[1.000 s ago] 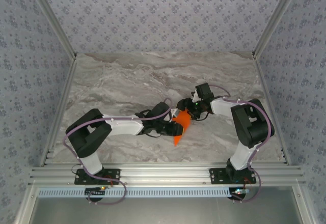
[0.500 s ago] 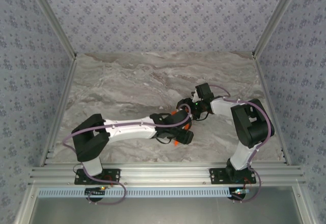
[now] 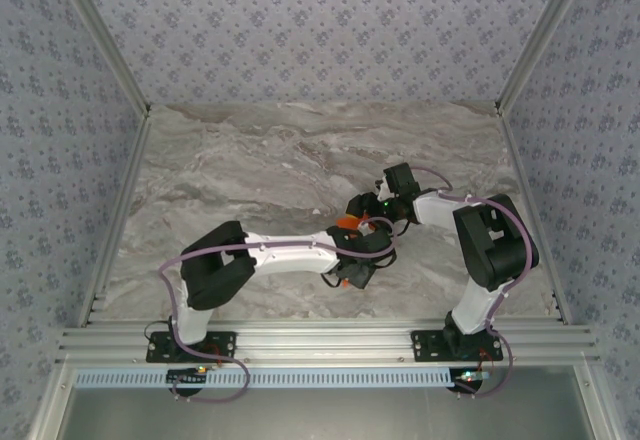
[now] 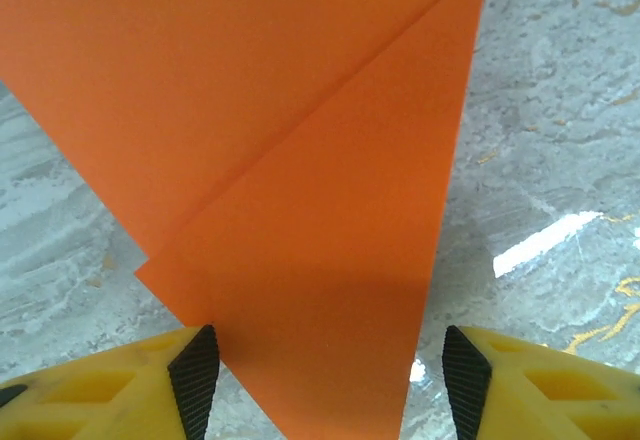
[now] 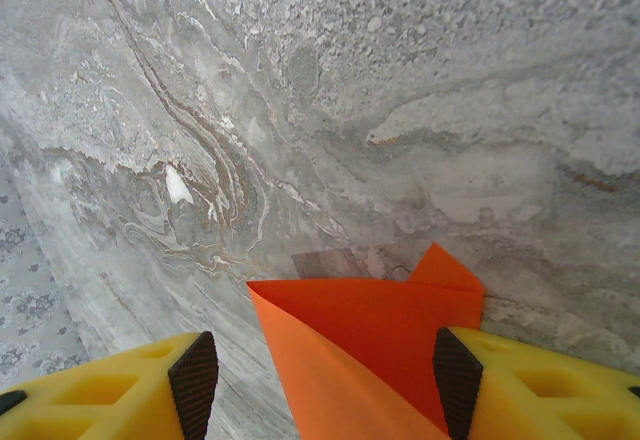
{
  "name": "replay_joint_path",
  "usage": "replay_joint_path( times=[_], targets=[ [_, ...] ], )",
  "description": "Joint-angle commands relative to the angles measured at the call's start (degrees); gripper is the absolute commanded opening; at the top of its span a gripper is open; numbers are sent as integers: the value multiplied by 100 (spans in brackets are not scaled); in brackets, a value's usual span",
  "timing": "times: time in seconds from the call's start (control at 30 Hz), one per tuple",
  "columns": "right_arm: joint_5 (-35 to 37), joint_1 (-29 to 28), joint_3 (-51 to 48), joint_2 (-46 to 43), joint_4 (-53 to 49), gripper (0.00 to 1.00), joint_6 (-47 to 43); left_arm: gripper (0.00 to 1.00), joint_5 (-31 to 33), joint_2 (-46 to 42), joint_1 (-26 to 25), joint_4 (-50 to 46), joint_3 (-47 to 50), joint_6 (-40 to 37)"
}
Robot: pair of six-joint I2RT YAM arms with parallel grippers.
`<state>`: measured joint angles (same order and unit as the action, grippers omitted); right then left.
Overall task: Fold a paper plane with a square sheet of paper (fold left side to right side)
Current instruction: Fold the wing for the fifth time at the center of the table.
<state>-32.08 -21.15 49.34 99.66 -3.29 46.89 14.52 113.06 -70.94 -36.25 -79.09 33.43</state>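
Left tool (image 4: 320,385) stands wide, the folded orange paper (image 4: 300,160) on the tabletop (image 4: 560,160) between its 2 pads, point nearest. Right tool (image 5: 318,380), equally wide, straddles the paper's other end.

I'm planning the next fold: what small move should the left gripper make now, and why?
Probably close the left gripper on the orange paper at its pointed end: its jaws stand open either side of that tip, and the right gripper is open, so neither holds the sheet.
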Motion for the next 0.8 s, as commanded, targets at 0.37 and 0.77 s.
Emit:
replay_joint_path(
  times=[0.37, 0.77],
  targets=[
    [105, -61, 58, 140, -346, 62, -34, 46, 200, 287, -41, -229, -427, -213],
    [105, -90, 93, 142, -376, 62, -58, 29, 250, 283, -43, -348, -410, -220]
  ],
)
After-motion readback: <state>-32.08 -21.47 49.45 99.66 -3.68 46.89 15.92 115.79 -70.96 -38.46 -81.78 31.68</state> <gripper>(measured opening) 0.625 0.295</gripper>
